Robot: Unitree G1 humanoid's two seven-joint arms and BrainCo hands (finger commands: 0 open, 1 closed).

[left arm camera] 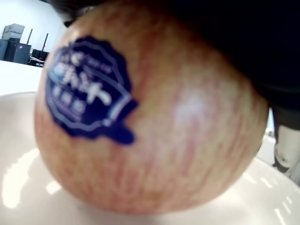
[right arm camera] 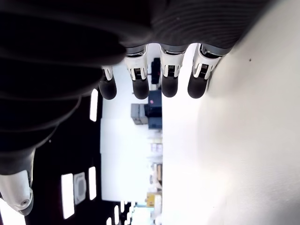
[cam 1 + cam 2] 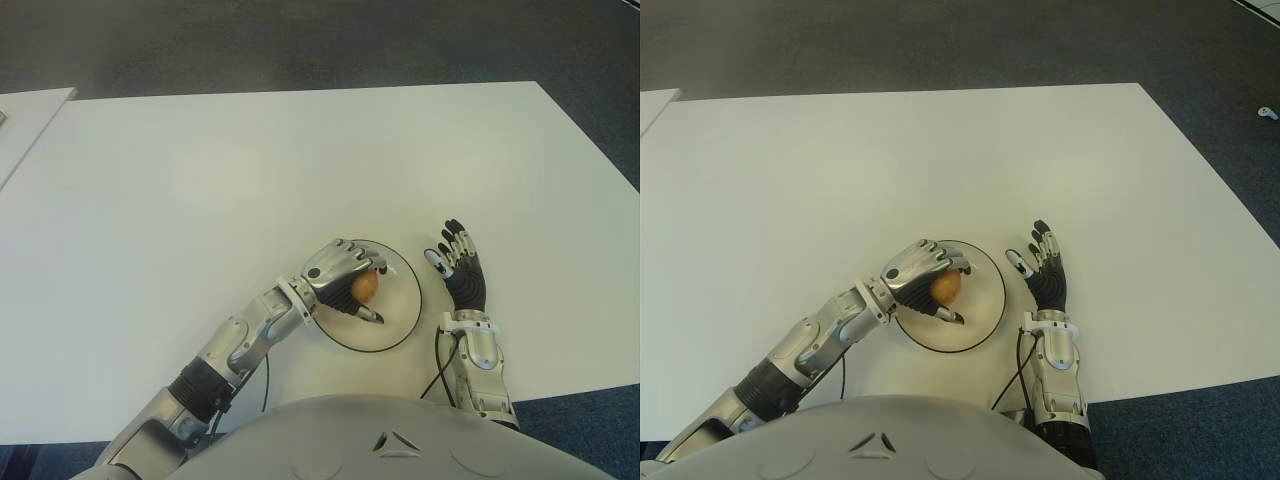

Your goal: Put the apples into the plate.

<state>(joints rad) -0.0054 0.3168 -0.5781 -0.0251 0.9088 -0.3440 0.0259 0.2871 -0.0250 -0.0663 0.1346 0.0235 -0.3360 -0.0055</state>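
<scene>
Low in the middle of the frame, the left hand wraps its fingers round the firm, smooth, round orange-red apple – likely slippery, best cupped around its sides – over the round white plate, while the right hand shows open beside it.

The left arm reaches from the lower left of the frame toward the centre, forearm angled up and to the right. Its robot hand sits low centre in the eye views, knuckles up, fingers curled down around an apple, thumb tip below it. The right arm rises from the bottom edge, right of centre, nearly straight up the frame. The right robot hand holds nothing, fingers straight and slightly spread, thumb out toward the left.
</scene>
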